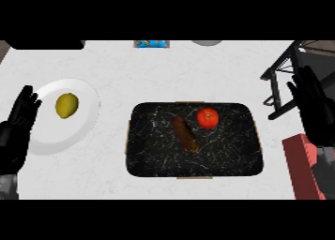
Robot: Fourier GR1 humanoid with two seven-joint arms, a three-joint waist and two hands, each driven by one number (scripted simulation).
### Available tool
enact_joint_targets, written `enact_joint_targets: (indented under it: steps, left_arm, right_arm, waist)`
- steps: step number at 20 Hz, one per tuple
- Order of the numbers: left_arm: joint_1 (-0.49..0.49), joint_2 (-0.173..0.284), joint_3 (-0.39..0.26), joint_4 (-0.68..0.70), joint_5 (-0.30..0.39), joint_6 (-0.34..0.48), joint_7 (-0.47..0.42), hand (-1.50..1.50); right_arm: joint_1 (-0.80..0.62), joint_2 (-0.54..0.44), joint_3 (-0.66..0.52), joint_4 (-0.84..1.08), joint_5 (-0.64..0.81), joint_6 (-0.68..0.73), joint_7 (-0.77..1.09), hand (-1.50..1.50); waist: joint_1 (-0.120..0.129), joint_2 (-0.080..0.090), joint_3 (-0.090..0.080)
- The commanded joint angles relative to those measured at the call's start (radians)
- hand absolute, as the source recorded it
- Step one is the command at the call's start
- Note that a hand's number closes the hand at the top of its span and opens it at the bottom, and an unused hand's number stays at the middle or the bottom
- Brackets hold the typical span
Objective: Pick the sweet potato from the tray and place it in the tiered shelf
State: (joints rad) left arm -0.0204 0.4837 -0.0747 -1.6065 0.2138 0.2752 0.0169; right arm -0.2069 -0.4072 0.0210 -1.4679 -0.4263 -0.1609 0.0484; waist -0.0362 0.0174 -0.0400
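The sweet potato (186,134) is lying near the middle of the dark tray (149,164), long and brown, running at a slant, with a red tomato (208,118) sitting just beside its upper end. I am judging it to be stiff, fairly solid and a little rough in the skin, so not likely to slip or bruise; taking it across the thick middle looks the safest hold, staying away from the end nearest the tomato. The right hand (315,110) is hanging well off to the potato's right, fingers straight and spread, touching nothing and holding nothing, with the dark tiered shelf (284,65) just beyond it. The left hand (14,133) is resting open at the far side, next to the white plate (87,117) carrying a lemon (66,105).
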Motion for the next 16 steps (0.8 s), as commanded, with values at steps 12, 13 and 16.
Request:
enact_joint_targets:
  steps: [12, 13, 16]
  left_arm:
    - [0.007, -0.142, -0.082, 0.262, 0.117, -0.107, 0.167, 0.00]
    - [-0.023, -0.137, -0.079, 0.231, 0.133, -0.100, 0.255, 0.00]
    - [0.018, -0.136, -0.066, 0.219, 0.121, -0.088, 0.229, 0.00]
  right_arm:
    - [-0.114, -0.259, 0.325, -0.216, 0.751, -0.154, 0.250, -1.50]
    - [-0.165, -0.272, 0.310, -0.230, 0.732, -0.093, 0.294, -1.50]
    - [-0.076, -0.289, 0.399, -0.351, 0.783, -0.028, 0.295, -1.50]
  waist:
    - [0.029, -0.017, 0.038]
    - [0.034, -0.018, 0.039]
    - [0.032, -0.022, 0.039]
